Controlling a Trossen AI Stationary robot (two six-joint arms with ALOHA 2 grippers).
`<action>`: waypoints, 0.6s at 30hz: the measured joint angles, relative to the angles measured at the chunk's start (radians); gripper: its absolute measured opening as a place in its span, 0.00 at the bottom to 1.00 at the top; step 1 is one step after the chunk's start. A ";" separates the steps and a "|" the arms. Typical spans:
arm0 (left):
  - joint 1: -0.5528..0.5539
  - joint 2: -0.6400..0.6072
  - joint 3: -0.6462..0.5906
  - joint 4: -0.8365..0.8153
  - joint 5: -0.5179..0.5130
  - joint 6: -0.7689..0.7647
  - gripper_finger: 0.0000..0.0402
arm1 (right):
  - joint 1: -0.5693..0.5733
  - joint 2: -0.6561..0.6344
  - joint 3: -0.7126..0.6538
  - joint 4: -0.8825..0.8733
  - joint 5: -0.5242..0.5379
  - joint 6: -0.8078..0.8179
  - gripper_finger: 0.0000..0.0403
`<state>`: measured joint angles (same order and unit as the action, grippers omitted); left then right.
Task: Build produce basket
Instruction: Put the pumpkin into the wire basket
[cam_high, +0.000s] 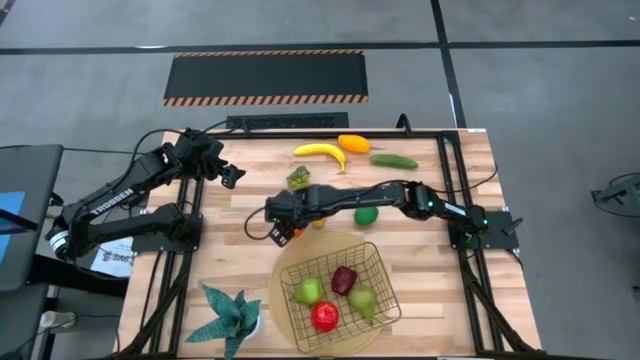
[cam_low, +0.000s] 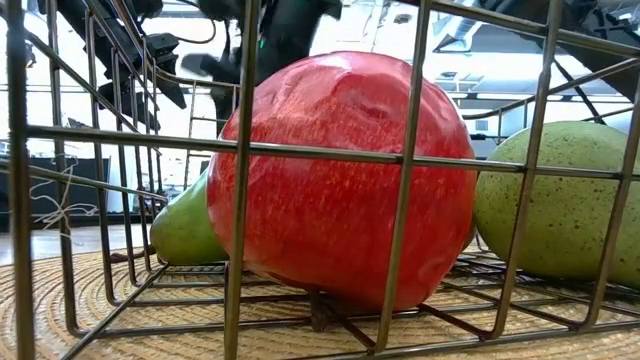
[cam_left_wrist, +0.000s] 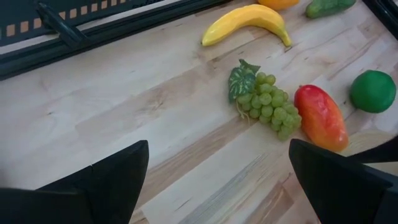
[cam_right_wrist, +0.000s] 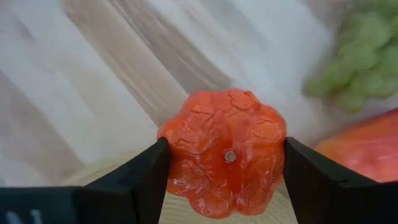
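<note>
The dark wire basket stands on a round tan mat and holds a green apple, a dark red apple, a pear and a red fruit. On the bare table lie the banana, an orange fruit, the cucumber, the grapes and the lime. My right gripper reaches across to the basket's far-left corner and is shut on a red-orange lobed tomato. My left gripper hangs open over the far-left table. My right gripper pinches the tomato between its two fingers, one finger on each opposite side of its lobed body. The stem dimple faces the wrist camera. The tomato is clear of the table below.
The red-orange mango lies beside the grapes, under my right arm. A teal leafy plant stands at the near-left corner, beside the mat. A black strip runs along the far edge. Through the basket's wires the low view shows the red fruit.
</note>
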<state>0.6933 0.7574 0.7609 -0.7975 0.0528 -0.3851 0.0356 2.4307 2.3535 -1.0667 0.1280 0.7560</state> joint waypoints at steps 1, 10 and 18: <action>0.000 0.000 0.000 0.000 0.000 0.000 0.93 | 0.000 -0.019 0.000 -0.006 0.000 -0.008 0.67; 0.000 0.000 0.000 0.000 -0.001 0.000 0.93 | 0.052 -0.291 0.002 -0.141 -0.047 -0.110 0.67; 0.000 0.000 0.000 -0.001 -0.001 0.000 0.93 | 0.261 -0.453 0.001 -0.399 0.013 0.044 0.67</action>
<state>0.6933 0.7578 0.7609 -0.7982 0.0521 -0.3856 0.2969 1.9772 2.3549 -1.4652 0.1410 0.8000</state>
